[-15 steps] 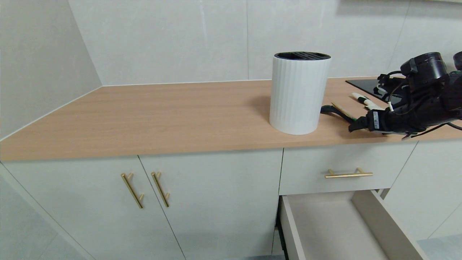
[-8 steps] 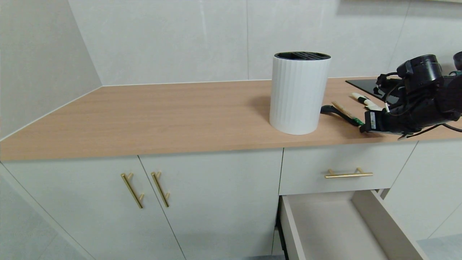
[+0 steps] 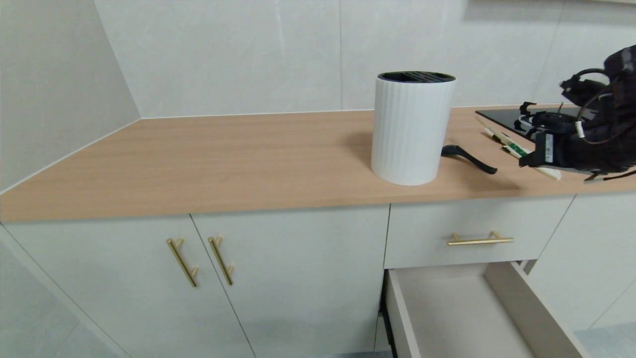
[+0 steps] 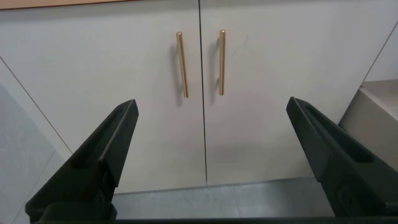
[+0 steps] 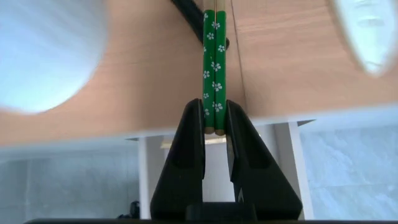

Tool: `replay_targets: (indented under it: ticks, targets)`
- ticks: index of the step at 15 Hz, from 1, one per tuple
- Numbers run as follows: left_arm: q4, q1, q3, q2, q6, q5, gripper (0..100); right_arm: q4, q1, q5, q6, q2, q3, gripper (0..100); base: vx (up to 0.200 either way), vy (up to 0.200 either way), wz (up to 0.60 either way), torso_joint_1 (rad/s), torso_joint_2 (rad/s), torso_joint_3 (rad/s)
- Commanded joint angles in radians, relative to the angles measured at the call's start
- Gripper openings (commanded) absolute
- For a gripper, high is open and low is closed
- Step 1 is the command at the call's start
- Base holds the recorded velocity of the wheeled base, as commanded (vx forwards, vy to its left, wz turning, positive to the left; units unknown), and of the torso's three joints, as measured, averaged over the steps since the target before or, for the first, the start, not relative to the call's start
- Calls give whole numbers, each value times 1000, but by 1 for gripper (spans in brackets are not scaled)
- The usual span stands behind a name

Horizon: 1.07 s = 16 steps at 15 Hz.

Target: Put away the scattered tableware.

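While the right pincer [image 5: 214, 107] clamps chopsticks [image 5: 211, 62], a black utensil [image 3: 469, 158] lies beside the white holder [image 3: 411, 128].

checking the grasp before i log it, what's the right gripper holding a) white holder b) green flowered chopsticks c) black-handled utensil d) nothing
b: the right gripper is shut on the green flowered chopsticks; the black-handled utensil lies on the counter beside the white holder.

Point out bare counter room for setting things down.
Free: countertop from left wall corner to the white ribbed holder; the open drawer too. Crowded right of the holder: black utensil, chopsticks in the right gripper, cooktop.
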Motion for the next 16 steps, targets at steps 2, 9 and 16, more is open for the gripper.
replay_targets:
  ticks: [2, 9, 16]
  targets:
    - [-1, 0, -1, 0, 0, 0, 100, 13, 35, 64, -2, -385, 195, 0, 0, 0, 0, 0, 0, 0]
    - [-1, 0, -1, 0, 0, 0, 100, 280, 51, 86, -28, -807, 379, 0, 0, 0, 0, 0, 0, 0]
    - [-1, 0, -1, 0, 0, 0, 100, 475, 114, 162, -39, -899, 573, 0, 0, 0, 0, 0, 0, 0]
